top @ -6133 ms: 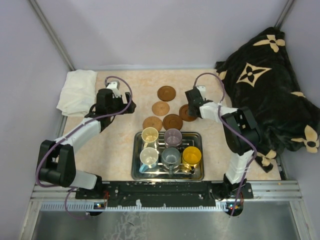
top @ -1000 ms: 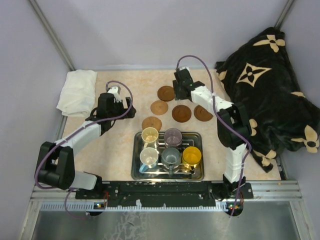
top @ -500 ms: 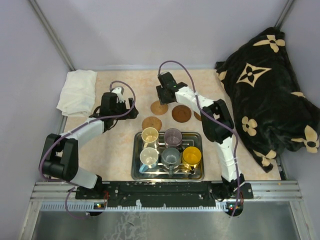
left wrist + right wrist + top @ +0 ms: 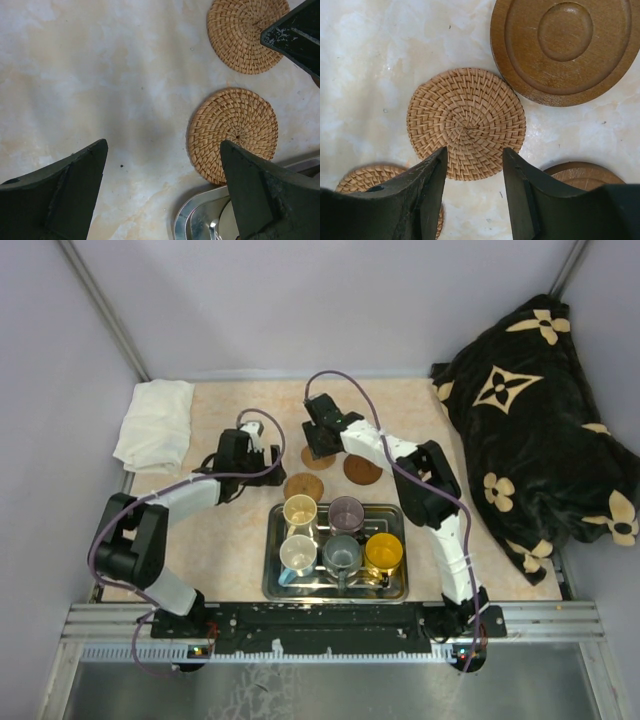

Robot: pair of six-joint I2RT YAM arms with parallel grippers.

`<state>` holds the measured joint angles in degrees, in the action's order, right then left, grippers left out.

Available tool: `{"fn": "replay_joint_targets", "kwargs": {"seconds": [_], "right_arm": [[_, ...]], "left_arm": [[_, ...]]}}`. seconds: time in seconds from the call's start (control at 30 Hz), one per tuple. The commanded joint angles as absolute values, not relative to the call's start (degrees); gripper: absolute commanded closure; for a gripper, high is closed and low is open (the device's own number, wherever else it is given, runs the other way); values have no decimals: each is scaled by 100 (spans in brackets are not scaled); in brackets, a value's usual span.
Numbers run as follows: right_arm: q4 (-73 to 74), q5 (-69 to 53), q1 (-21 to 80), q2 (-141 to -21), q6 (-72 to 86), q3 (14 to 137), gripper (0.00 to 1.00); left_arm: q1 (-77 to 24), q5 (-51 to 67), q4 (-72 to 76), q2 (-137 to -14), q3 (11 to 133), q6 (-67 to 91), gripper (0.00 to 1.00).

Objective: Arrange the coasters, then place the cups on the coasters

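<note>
- Left gripper: jaws spread wide, nothing between them, above bare table, low in its wrist view.
- Right gripper: jaws narrow, nothing gripped, just over the lower edge of a woven coaster at mid-frame.
- Wooden coasters at upper right and lower right of that view; another woven one at lower left.
- Five cups inside the metal tray, lower centre of the top view, none on a coaster.
</note>
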<state>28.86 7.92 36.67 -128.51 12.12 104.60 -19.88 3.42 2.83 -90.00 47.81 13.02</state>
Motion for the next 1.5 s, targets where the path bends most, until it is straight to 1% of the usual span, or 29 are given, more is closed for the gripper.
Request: {"fn": "replay_joint_targets", "kwargs": {"seconds": [0.0, 0.33, 0.47, 0.7, 0.9, 1.1, 1.27, 1.47], "right_arm": [[2719, 1014, 3700, -12443, 1192, 10356, 51], [2608, 1688, 3702, -12149, 1375, 10147, 51], [2528, 1750, 3705, -12063, 1440, 10047, 51], [2514, 1700, 3702, -12040, 1457, 10070, 51], [2523, 1520, 3705, -12119, 1415, 10107, 51], [2514, 1319, 3700, -12176, 1326, 10108, 51], [2562, 1079, 3714, -12304, 1263, 10198, 52], [2716, 1037, 3887, -12607, 1071, 10602, 52]], "left_arm": [[-2131, 207, 290, -9178, 4913, 1182, 1], [-2511, -150, -1, -9631, 5173, 1058, 1], [-2579, -675, -423, -9822, 5366, 1174, 1], [-2579, -1958, -1481, -10282, 5791, 1715, 0], [-2541, -2296, -1635, -10354, 5880, 1886, 0], [-2275, -2602, -1893, -10424, 6038, 2011, 0], [-1872, -2611, -1916, -10327, 5997, 2050, 0], [-1428, -2486, -1899, -10362, 6091, 2048, 0]]}}
